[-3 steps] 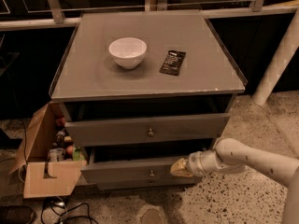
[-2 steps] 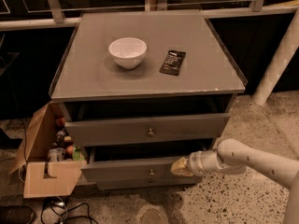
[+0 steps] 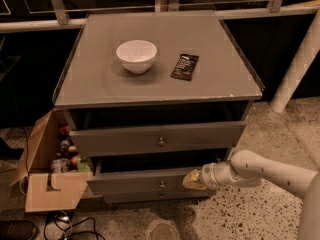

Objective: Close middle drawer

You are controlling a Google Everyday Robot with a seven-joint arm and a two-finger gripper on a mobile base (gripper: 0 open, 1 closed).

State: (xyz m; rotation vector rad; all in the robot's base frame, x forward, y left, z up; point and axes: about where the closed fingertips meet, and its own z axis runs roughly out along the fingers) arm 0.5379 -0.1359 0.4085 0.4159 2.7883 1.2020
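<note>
A grey wooden cabinet is standing on a speckled stone floor (image 3: 240,219), and its flat grey surface (image 3: 95,84) is carrying a round white ceramic bowl (image 3: 136,55) and, just to the right of it and apart from it, a flat black rectangular packet (image 3: 185,67). The tall, wide grey top drawer (image 3: 120,140) is sticking out, leaving a dark gap under the surface. Below it, the middle drawer (image 3: 127,182), grey wood with a medium-height front and a small round brass knob (image 3: 161,184), is also standing partly pulled out. The narrow grey bottom drawer (image 3: 130,198) is sitting just beneath.

The pale, tan-tipped end effector (image 3: 192,180) is resting against the right end of the middle drawer's front, with the white tubular arm (image 3: 270,170) reaching in from the right. The end effector is clenched. An open brown cardboard box (image 3: 52,194) holding small bottles is sitting at the cabinet's left.
</note>
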